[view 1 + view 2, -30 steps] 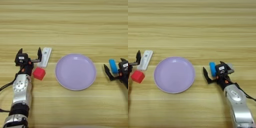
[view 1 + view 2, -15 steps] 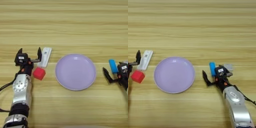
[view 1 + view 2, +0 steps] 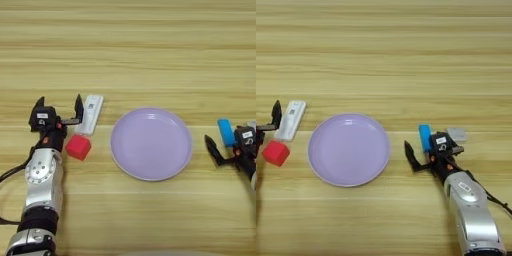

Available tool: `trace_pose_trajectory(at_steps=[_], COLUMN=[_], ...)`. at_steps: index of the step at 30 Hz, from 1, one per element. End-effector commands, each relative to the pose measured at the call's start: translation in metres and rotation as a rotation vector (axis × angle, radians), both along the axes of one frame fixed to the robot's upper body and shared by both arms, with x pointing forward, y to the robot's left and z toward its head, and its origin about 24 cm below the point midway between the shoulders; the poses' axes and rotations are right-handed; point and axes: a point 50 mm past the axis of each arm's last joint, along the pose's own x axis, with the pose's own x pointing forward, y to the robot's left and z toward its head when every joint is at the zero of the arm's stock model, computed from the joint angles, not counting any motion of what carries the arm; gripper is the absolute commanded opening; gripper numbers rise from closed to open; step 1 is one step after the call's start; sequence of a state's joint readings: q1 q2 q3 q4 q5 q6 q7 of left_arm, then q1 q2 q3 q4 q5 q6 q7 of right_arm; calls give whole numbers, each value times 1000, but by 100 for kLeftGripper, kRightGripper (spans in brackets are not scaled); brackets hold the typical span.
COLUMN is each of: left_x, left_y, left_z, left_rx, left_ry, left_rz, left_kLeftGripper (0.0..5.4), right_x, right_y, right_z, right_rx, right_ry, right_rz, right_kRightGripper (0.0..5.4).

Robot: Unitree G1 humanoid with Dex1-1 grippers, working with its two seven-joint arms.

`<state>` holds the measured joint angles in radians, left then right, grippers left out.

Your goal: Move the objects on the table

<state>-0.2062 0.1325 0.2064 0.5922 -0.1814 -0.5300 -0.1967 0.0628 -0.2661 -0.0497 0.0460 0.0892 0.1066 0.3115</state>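
Wooden desk [image 3: 150, 50] all round. Both jaws are spread wide and empty: right gripper [image 3: 428, 150] just beside the blue bar [image 3: 425, 137], left gripper [image 3: 59, 111] just left of the white bar. I'd say pre-grasp; next, straddle the bar and close.

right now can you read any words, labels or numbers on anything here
None can be read.
White labels on the left tool and right tool: marks too small to read.
White bar beside the left tool: a small dark mark, unreadable.
Blue bar, red cube, lilac plate: no text visible.
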Motion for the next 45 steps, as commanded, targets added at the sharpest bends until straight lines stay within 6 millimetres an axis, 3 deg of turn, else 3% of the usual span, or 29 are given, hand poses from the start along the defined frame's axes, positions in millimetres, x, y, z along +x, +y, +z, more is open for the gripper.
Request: trace_pose_trajectory(at_steps=[1, 7, 41, 45], left_x=[-2, -2, -1, 0], left_y=[1, 1, 2, 2], left_z=[-1, -1, -1, -1], left_rx=[0, 0, -1, 0], left_ry=[12, 11, 14, 14], left_rz=[4, 5, 13, 11], left_kLeftGripper=[540, 540, 540, 540], right_x=[-2, -4, -6, -5], right_y=[-4, -3, -4, -4], right_z=[-8, -15, -17, -16], right_rx=[1, 95, 94, 89], right_ry=[56, 128, 177, 171], right_rz=[-28, -51, -58, -60], right_kRightGripper=[535, 511, 145, 141])
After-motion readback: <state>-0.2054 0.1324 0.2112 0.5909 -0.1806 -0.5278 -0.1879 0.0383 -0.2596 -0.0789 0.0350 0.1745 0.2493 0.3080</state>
